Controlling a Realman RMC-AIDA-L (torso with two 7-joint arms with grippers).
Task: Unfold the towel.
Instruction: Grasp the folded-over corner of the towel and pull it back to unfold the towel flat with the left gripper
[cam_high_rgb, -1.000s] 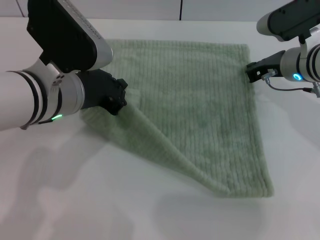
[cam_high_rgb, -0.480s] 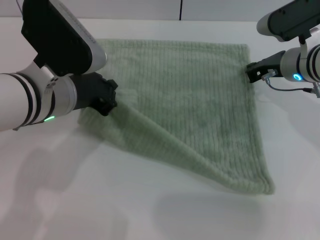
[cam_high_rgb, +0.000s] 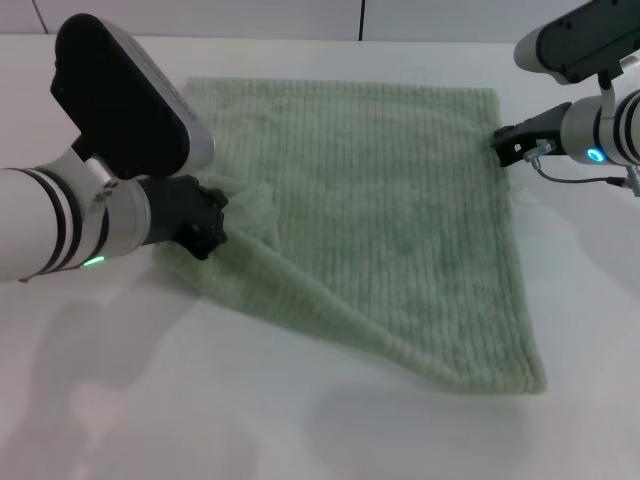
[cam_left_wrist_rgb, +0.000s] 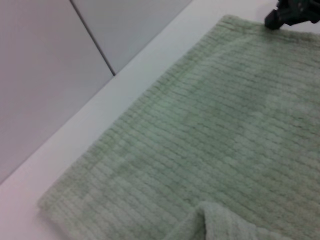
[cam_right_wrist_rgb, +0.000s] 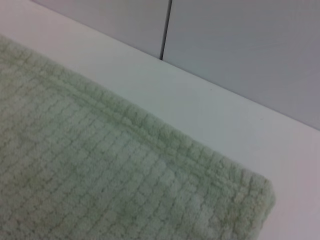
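The towel (cam_high_rgb: 400, 210) is a pale mint-green ribbed cloth lying mostly flat on the white table (cam_high_rgb: 200, 400). Its near-left part is still folded over into a raised diagonal ridge. My left gripper (cam_high_rgb: 205, 225) is shut on that folded flap at the towel's left edge and holds it just above the table. The flap's tip shows in the left wrist view (cam_left_wrist_rgb: 225, 225), over the flat towel (cam_left_wrist_rgb: 210, 125). My right gripper (cam_high_rgb: 503, 146) sits at the towel's right edge, near its far right corner. The right wrist view shows that hemmed corner (cam_right_wrist_rgb: 150, 190).
Bare white table (cam_right_wrist_rgb: 175, 90) surrounds the towel on all sides. Grey wall panels with a dark seam (cam_high_rgb: 361, 20) stand behind the table's far edge. The right gripper shows far off in the left wrist view (cam_left_wrist_rgb: 295, 12).
My left gripper has moved left and toward the near side, pulling the folded flap with it. The ridge has shifted leftward. The right gripper has not moved.
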